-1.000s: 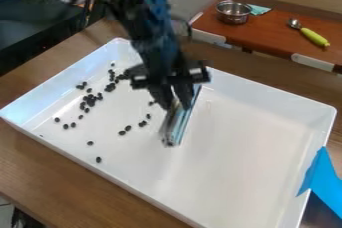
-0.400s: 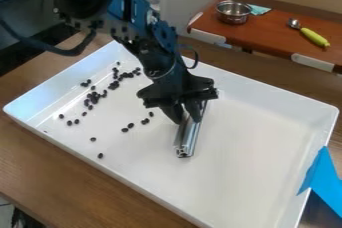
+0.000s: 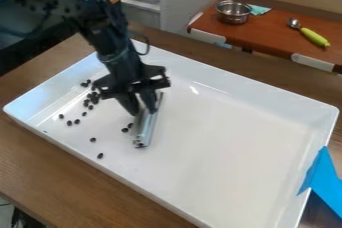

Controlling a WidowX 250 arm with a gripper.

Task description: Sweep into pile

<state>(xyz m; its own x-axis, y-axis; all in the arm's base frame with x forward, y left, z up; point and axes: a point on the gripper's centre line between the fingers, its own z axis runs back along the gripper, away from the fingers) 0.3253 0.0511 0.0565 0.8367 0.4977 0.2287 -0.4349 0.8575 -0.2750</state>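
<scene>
Gripper (image 3: 145, 109) was pinching the metal bar (image 3: 145, 128) btwn its fingertips, prob. so the long side could serve as a pusher. Bar was in the left half of the tray (image 3: 227, 157) as viewed, held low, lengthwise, w/ its side toward the dark beans (image 3: 91, 107), a couple just beside it. Beans were loosely spread, so pile looked unfinished. Tray walls likely kept strays in, but left less room past the beans; bar could've knocked the rim there. Most room lay right of bar, e.g. for backing off.
</scene>
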